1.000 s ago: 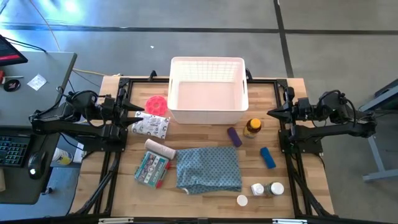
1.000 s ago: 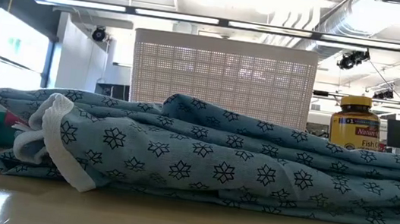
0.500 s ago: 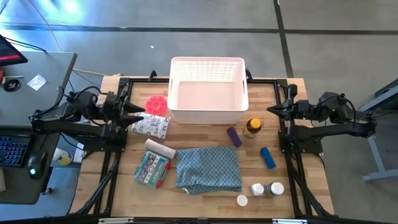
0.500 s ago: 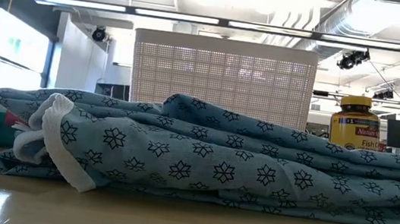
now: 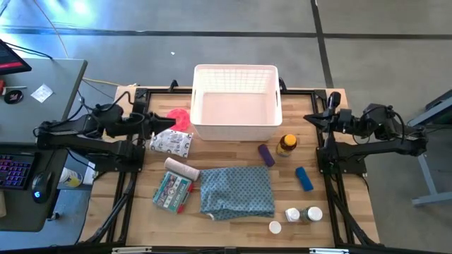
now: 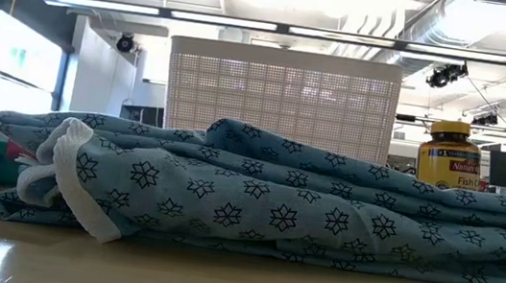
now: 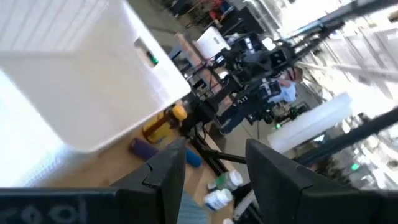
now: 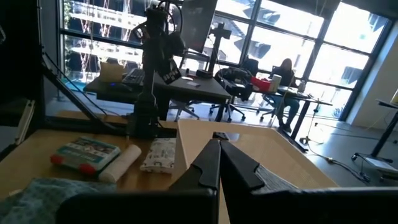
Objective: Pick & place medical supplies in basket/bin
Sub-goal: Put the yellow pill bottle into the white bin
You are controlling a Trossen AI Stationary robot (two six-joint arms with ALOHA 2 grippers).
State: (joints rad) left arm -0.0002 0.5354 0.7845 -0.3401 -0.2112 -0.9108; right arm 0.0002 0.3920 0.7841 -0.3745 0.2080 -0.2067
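- Step in hand: the opening reach, judged from the white basket (image 5: 236, 99) showing nothing inside it and every supply lying on the wooden surface (image 5: 325, 176).
- Left gripper (image 5: 164, 121) hangs over the pink-red disc (image 5: 176, 113), just beside the basket's left wall, its fingers (image 7: 165, 174) parted with nothing between them.
- Right gripper (image 5: 311, 117) sits at the surface's right edge, clenched on nothing, waiting.
- Near the left gripper: a printed packet (image 5: 171, 143), a white bandage roll (image 5: 182, 168) and a teal box (image 5: 171, 191).
- In front of the basket: a purple tube (image 5: 265, 154) and an amber yellow-capped bottle (image 5: 286, 144); a blue tube (image 5: 304, 178) lies nearer the right arm.
- At the front right stand 2 white pill bottles (image 5: 304, 214), with a loose white cap (image 5: 275, 227) beside them.
- A blue-grey patterned cloth (image 5: 237, 190) lies in the middle and is no supply.
- Next move, as I judge it: lower the left gripper squarely over the disc or the packet, close, then lift clear of the basket's rim before releasing inside.
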